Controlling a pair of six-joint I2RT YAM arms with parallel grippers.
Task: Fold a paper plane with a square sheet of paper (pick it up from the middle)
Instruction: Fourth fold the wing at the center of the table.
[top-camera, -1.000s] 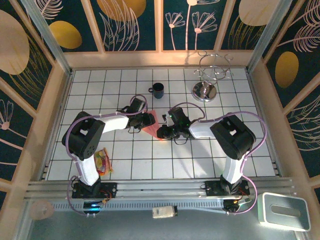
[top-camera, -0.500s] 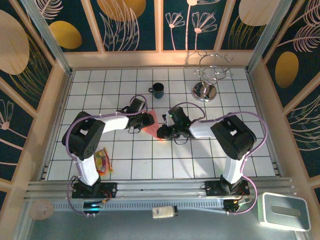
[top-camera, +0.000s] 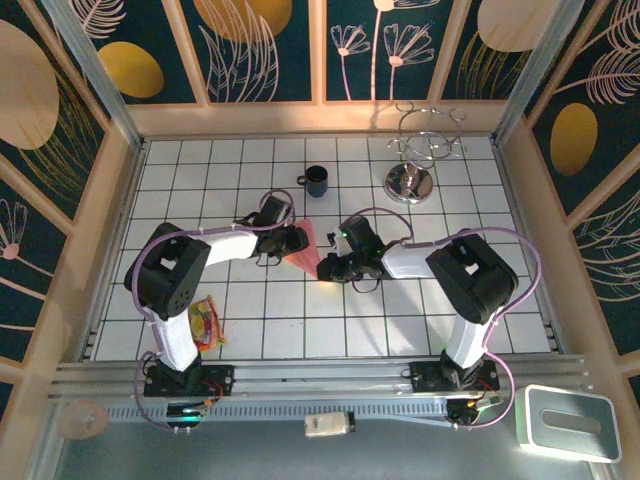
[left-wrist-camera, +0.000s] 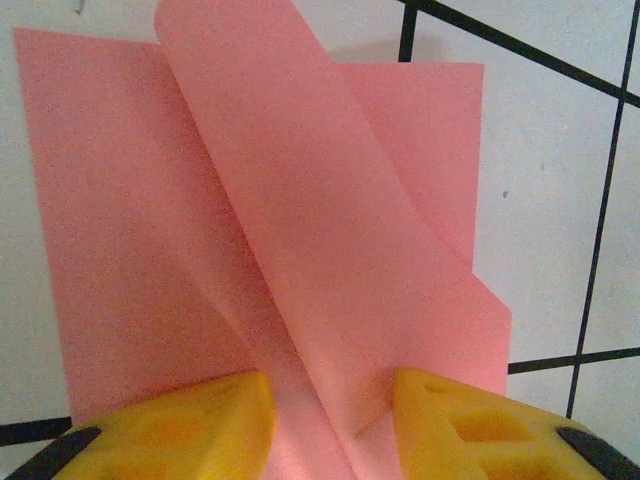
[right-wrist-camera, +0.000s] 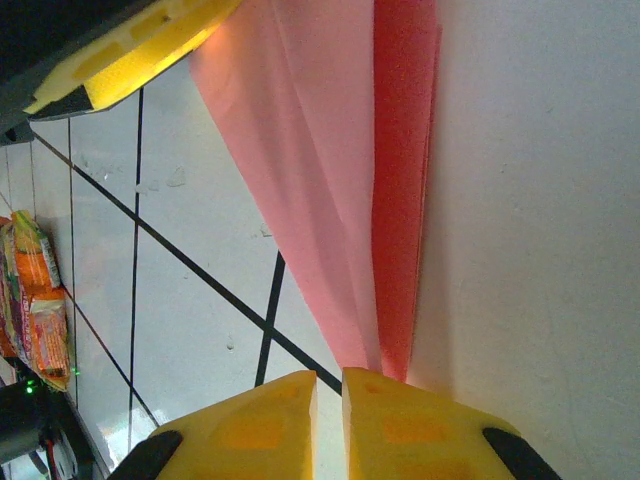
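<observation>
My left pincer (left-wrist-camera: 330, 405) stands spread astride the raised centre fold of the paper plane (left-wrist-camera: 300, 230), which lies on the tiled table (top-camera: 400, 320) between my arms. My right pincer (right-wrist-camera: 330, 385) is slightly open at its narrow tip. I judge the folding nearly done: next I must close on the middle crease and lift without crushing it.

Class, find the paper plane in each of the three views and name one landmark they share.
Top external: the paper plane sits near the picture's centre.
Left wrist: centre, spreading upward.
Right wrist: upper middle, narrowing downward.
Shared landmark: black tile lines.
</observation>
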